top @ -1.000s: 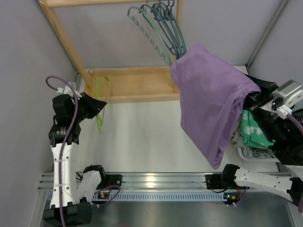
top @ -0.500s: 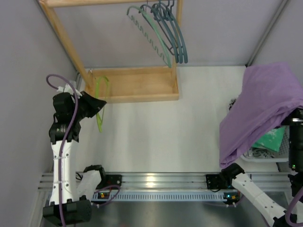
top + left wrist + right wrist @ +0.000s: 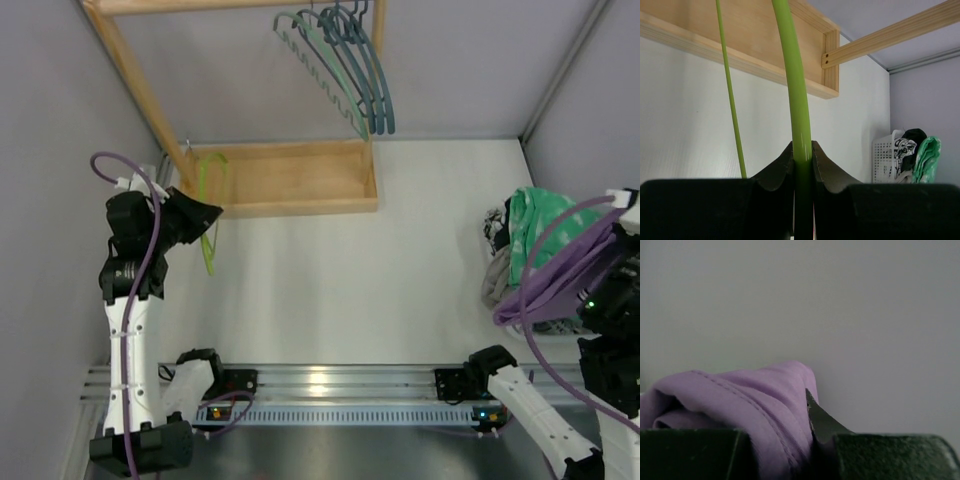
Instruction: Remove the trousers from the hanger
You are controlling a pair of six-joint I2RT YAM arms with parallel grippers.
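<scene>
Swung off to the far right since a second ago, the right gripper (image 3: 790, 442) is clenched on the lilac trousers (image 3: 740, 400), which still show in the overhead view, hanging over the basket at the right edge. The left gripper (image 3: 802, 150) grasps the green hanger (image 3: 790, 75) beside the wooden tray (image 3: 290, 180). The mint-green trousers (image 3: 540, 235) lie atop the laundry heap in the white basket (image 3: 882, 155) at the table's right side.

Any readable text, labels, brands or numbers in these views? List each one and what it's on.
No text can be read in any view.
Black-and-white printed cloth in the white basket: marks that may be lettering, too small and blurred to read.
Nothing else shows any legible marking.
</scene>
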